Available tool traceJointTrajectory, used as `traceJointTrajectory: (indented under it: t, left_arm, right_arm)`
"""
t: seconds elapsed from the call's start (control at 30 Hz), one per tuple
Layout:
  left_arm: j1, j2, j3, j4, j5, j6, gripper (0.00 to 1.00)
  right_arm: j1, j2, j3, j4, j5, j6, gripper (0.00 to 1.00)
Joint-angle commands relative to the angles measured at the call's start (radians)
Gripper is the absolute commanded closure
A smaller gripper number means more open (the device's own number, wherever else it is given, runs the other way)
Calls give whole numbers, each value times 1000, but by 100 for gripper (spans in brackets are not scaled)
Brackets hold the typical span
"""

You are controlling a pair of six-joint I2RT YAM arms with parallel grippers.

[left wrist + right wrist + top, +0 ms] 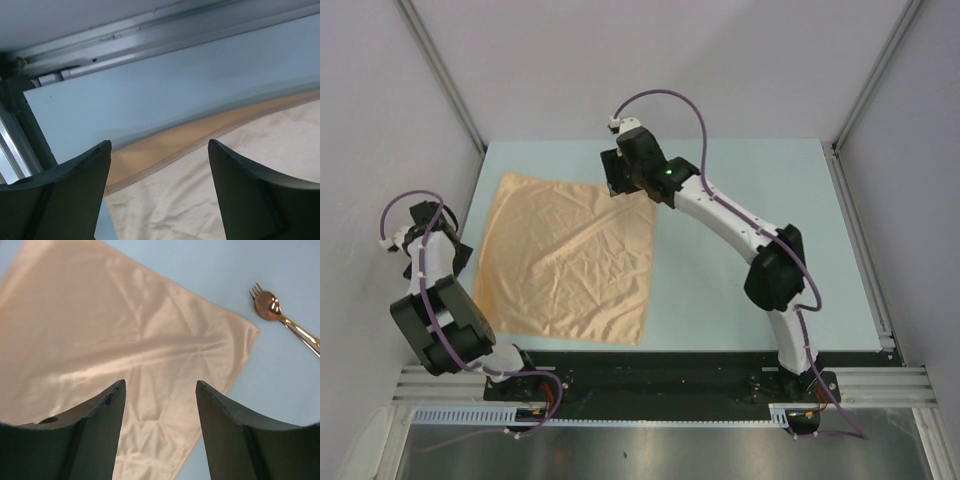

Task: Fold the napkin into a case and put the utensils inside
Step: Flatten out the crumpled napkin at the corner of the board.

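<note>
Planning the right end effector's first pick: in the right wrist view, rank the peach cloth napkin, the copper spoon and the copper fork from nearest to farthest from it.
1. Nearest: peach cloth napkin, directly beneath the right end effector.
2. Tied: copper spoon and copper fork, stacked together upper right, past the napkin's corner; too close to call.

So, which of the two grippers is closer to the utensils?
The right gripper: the utensils lie just past the napkin corner in its wrist view. The left gripper is at the napkin's left edge.
</note>
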Motion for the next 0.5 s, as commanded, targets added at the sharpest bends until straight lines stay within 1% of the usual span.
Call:
traceJointTrajectory:
  t: [0.0, 0.07, 0.1, 0.13, 0.17, 0.2, 0.27, 0.3, 0.33, 0.4, 0.43, 0.47]
  left_arm:
    - [-37, -157, 14, 16, -66, 65, 19]
    - [-92, -198, -28, 45, -66, 86, 18]
    - [-108, -201, -63, 54, -55, 105, 15]
    - [-117, -200, -66, 33, -57, 113, 15]
    - [-122, -195, -69, 8, -58, 101, 15]
    - [-127, -197, -85, -19, -58, 102, 15]
    - [-127, -215, -109, -32, -96, 99, 16]
    - [-127, -236, -129, -42, -113, 99, 17]
    - [-125, -246, -134, -46, -132, 102, 18]
    - [-128, -267, -155, -32, -164, 133, 19]
    - [-131, -281, -166, -15, -161, 151, 20]
    - [-151, -286, -180, 12, -106, 238, 25]
  right_arm:
    - [-3, -161, -153, -5, -155, 97, 35]
    - [22, -207, -215, -9, -194, 109, 33]
    - [30, -221, -270, -24, -205, 129, 32]
    - [34, -237, -310, -28, -266, 138, 30]
    - [51, -275, -350, -29, -290, 146, 29]
    - [59, -292, -438, -9, -313, 156, 27]
    - [86, -345, -511, 5, -362, 201, 26]
    - [92, -364, -552, 36, -409, 210, 26]
    - [99, -379, -607, 50, -428, 236, 26]
    - [117, -422, -661, 93, -463, 244, 26]
    - [122, -431, -689, 99, -468, 244, 26]
    - [125, -441, -697, 100, -471, 241, 26]
